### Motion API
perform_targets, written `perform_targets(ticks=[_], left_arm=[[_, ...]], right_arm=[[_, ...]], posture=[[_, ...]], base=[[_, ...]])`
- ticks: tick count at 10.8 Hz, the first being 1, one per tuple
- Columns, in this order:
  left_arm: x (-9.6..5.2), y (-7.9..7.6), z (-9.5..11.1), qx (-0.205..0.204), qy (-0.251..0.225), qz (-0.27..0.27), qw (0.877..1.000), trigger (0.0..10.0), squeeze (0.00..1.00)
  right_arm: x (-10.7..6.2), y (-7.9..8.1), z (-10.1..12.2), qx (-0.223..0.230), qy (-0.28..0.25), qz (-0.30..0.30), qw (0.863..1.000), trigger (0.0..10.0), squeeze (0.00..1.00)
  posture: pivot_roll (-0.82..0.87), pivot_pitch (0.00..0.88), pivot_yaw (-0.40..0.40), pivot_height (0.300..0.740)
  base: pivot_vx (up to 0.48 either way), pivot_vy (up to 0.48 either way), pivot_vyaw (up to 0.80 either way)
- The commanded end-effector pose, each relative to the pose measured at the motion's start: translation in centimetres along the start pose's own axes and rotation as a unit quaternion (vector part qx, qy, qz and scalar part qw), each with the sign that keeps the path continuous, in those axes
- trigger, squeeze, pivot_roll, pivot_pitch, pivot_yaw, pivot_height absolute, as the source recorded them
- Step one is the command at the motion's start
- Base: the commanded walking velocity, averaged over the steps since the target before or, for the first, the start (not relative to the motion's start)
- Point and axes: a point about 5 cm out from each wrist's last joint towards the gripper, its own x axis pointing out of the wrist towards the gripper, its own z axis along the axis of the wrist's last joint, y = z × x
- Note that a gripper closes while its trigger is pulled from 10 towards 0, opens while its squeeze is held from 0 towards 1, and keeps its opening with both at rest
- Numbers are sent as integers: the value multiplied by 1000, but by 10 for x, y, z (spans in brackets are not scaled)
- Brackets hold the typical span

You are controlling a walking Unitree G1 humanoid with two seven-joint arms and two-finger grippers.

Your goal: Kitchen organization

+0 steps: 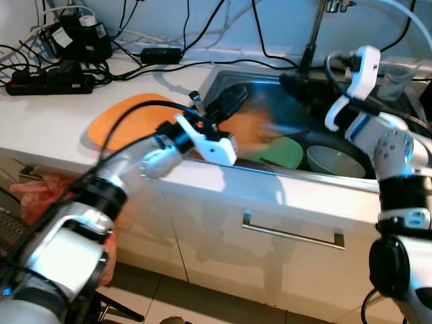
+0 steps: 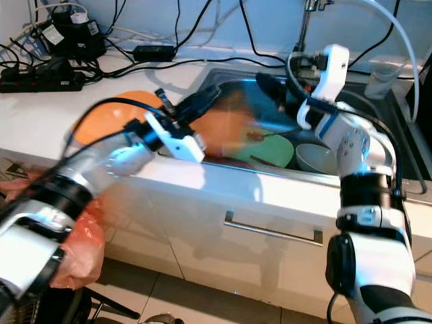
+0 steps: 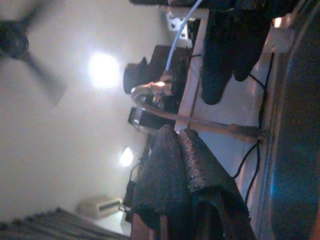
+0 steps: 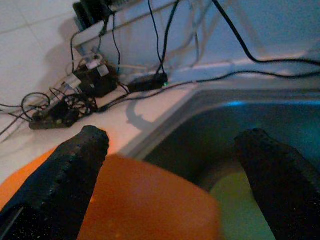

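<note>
White surface (image 1: 61,138) edges a steel sink (image 1: 270,101) where the orange plate (image 1: 246,128), blurred, likely light, stiff and slick, best gripped at its rim, tilts over the basin between the pressed-together left claw (image 1: 233,101) and the spread right claw (image 4: 170,165).

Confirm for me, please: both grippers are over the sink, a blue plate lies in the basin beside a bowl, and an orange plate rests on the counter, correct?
Not quite: the plate in the sink is green, not blue, as the left eye view shows. The rest holds: the bowl sits beside it, the orange plate rests on the counter, and the left gripper and right gripper are over the sink.
</note>
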Motion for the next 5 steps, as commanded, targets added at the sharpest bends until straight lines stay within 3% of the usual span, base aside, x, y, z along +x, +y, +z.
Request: perform_targets(ticks=[1, 3, 5], left_arm=[[-13, 5, -11, 24, 19, -15, 999, 0, 0], [-26, 14, -31, 36, 76, -8, 996, 0, 0], [-30, 18, -37, 37, 98, 2, 995, 0, 0]], right_arm=[[0, 1, -1, -6, 5, -3, 1000, 10000, 0], [-2, -2, -6, 1, 8, -9, 1000, 10000, 0], [-3, -2, -8, 3, 8, -11, 1000, 10000, 0]], posture=[[72, 0, 22, 740], [79, 0, 20, 740], [75, 0, 20, 740]], base=[[0, 0, 0], [0, 0, 0], [0, 0, 0]])
